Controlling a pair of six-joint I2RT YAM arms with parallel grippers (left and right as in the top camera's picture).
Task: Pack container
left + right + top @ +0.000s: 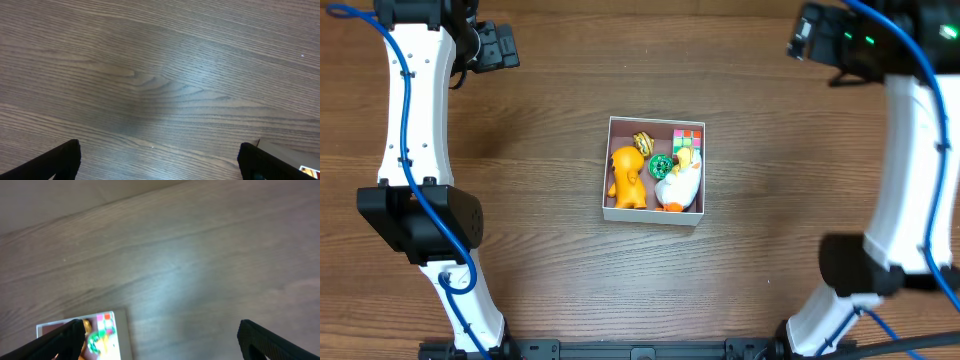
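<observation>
White-walled container (654, 215) far from wide-open, seemingly empty left end effector (159, 157) and right end effector (161, 339)

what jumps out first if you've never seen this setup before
The eye goes straight to the container at the middle of the wooden table. It is a white-walled square box crammed with bright toys: an orange animal on the left in the overhead view, a white duck-like toy on the right and a multicoloured cube in the top right corner. The left gripper and right gripper are both open, empty and away from the box.
</observation>
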